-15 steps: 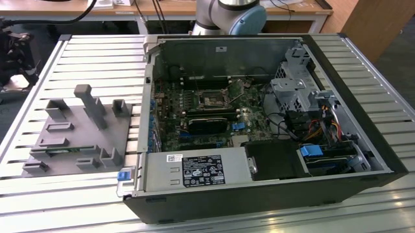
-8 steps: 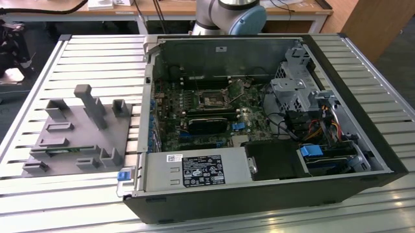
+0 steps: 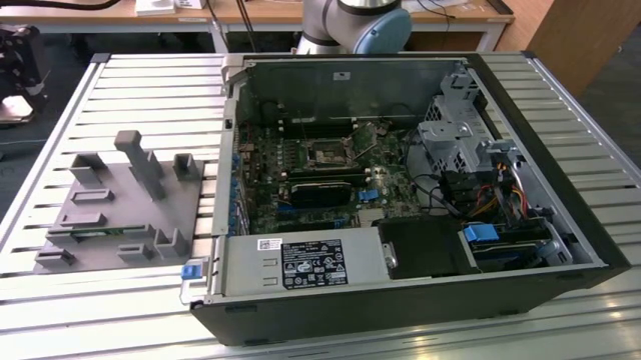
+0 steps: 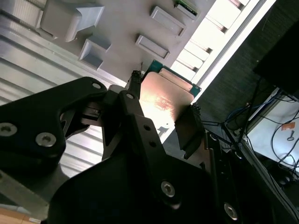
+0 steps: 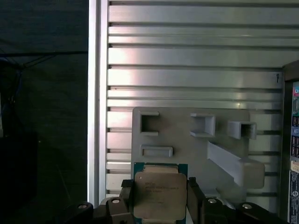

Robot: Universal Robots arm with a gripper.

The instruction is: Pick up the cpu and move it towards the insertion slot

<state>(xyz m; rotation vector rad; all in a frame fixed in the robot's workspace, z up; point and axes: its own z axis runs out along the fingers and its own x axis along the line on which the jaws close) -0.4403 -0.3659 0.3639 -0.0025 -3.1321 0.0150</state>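
The cpu (image 5: 159, 195) is a flat square chip with a shiny metal top and a green rim. It sits between two black fingers in both wrist views, and my gripper (image 5: 159, 190) is shut on its two opposite edges. In the second wrist view the cpu (image 4: 163, 100) catches bright light inside the gripper (image 4: 164, 93). It hangs well above the grey plastic fixture (image 5: 187, 140). The insertion slot (image 3: 329, 155) is a small dark square socket in a silvery frame on the green board inside the open computer case (image 3: 561, 247).
The grey fixture (image 3: 120, 202) with upright blocks and pockets lies on the slatted metal table (image 3: 150, 82), on the exterior view's left of the case. A power supply (image 3: 300, 264), drive cage (image 3: 455, 142) and cables (image 3: 481, 199) crowd the case around the board.
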